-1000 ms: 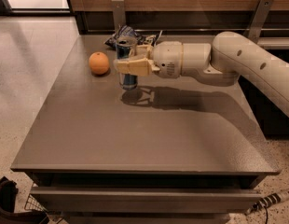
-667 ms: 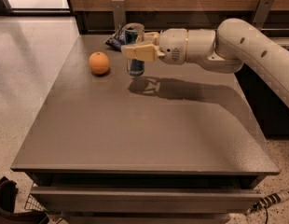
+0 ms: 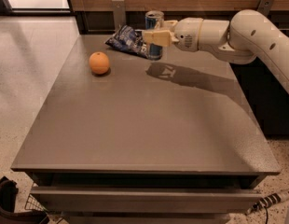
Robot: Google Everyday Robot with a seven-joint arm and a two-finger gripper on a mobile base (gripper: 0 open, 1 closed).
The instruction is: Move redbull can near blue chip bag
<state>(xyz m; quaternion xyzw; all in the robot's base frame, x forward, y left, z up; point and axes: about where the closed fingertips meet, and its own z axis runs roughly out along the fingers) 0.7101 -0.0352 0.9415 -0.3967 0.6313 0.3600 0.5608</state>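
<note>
Gripper point(image 3: 153, 37): we see it over the far side of the table point(image 3: 135, 129), fingers pinching the redbull can point(image 3: 154, 52).
Redbull can: we find it upright, held just above the tabletop beside the blue chip bag point(image 3: 125, 38).
Blue chip bag: we see it flat near the far edge.
Orange point(image 3: 99, 63): we note it left of both.

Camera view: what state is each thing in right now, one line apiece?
pincer: shut on the redbull can, over the far side of the table.
redbull can: upright, gripped, seemingly lifted off the table, right beside the blue chip bag.
blue chip bag: crumpled, lying flat at the far side.
orange: resting on the table, apart from the bag.
</note>
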